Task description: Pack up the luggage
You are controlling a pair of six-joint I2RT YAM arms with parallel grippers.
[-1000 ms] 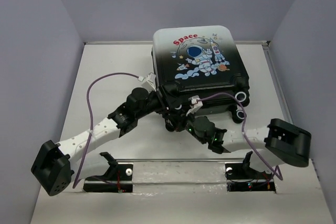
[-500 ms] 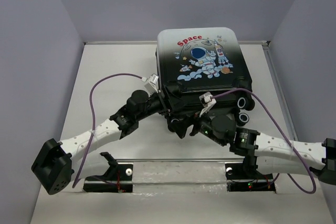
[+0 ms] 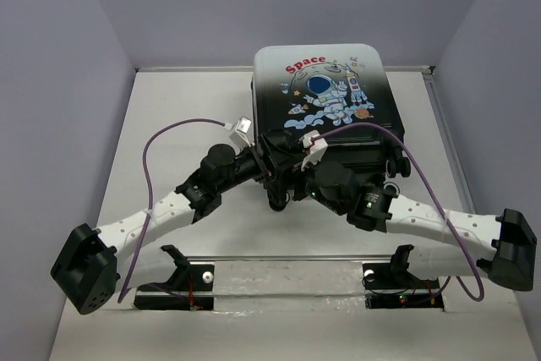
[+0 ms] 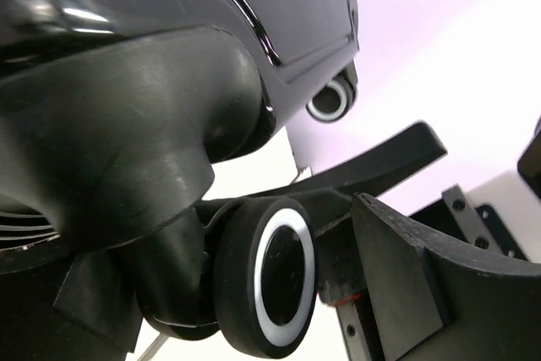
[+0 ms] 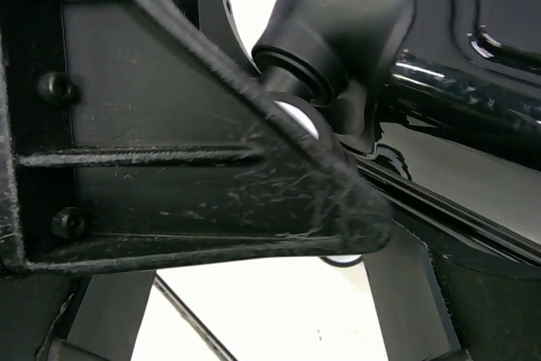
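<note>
Your left gripper (image 3: 270, 175) and right gripper (image 3: 293, 189) sit at the near edge of the white-to-black astronaut-print hard-shell suitcase (image 3: 325, 99), beside a black caster wheel (image 4: 275, 281). Neither grips anything.

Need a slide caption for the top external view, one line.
Both arms meet at the caster-wheel end of the luggage, which lies print side up on the table.
</note>
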